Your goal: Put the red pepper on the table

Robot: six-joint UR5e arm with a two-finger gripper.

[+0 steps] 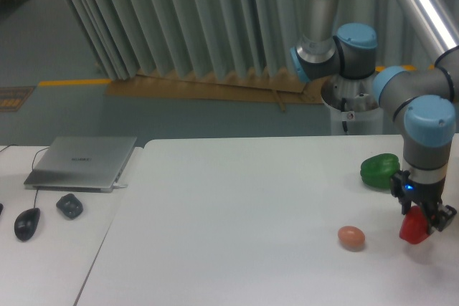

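pepper [413, 230] in pincer [423, 221] at table [237, 234] right, egg-shaped thing [351, 237] left of it

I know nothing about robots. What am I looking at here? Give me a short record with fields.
machine: one robot arm with a two-finger gripper
held item: red pepper, gripped at the right edge of the table, low over it; contact with the surface cannot be told
nearby on table: green pepper behind the gripper, small orange-brown egg-shaped thing to the left
side desk: closed grey laptop, black mouse, small dark object
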